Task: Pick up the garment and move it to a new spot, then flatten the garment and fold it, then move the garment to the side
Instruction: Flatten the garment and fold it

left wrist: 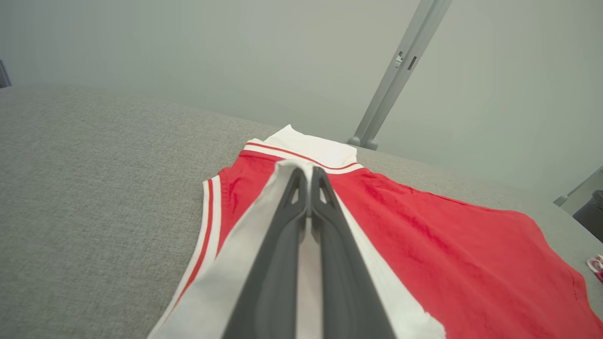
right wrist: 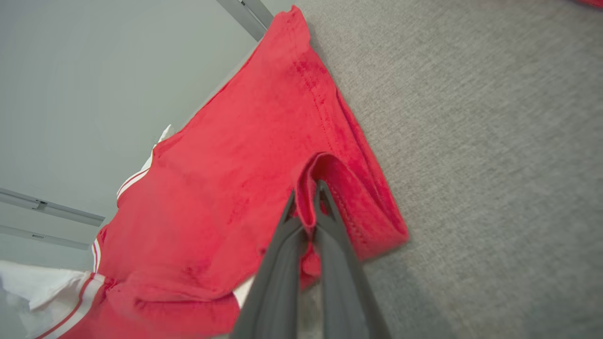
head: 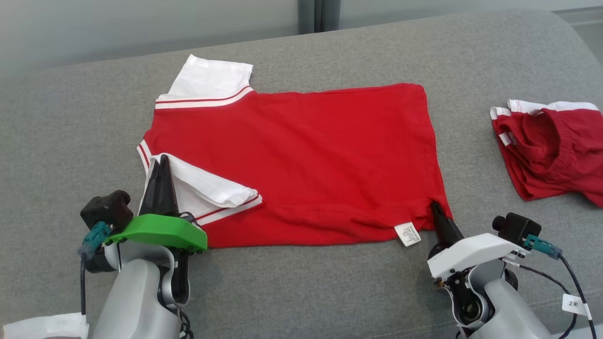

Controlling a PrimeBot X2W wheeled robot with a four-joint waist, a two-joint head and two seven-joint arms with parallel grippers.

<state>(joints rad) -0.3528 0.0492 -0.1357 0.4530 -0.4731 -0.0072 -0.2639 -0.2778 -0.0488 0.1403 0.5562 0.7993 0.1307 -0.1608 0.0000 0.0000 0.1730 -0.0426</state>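
1. We are looking at one garment: a red tee with white sleeves and red-and-white striped trim. It is lying mostly flat, sideways, on the grey fabric surface, around the middle, collar end toward the robot's left.
2. We are counting two sleeves. The far sleeve is sticking out flat past the top edge. The near sleeve is lying folded over onto the red body.
3. One white label is poking out at the near hem, just beside the right fingers.
4. The left gripper is clenching white sleeve cloth; in the left wrist view the fingertips are meeting with white fabric around them.
5. The right gripper is pinching the near hem corner; in the right wrist view a red loop is bunching up between the closed fingers.
6. We are counting two grippers, both gripping the same tee.
7. One second red piece, crumpled and white-trimmed, is lying well apart on the right.
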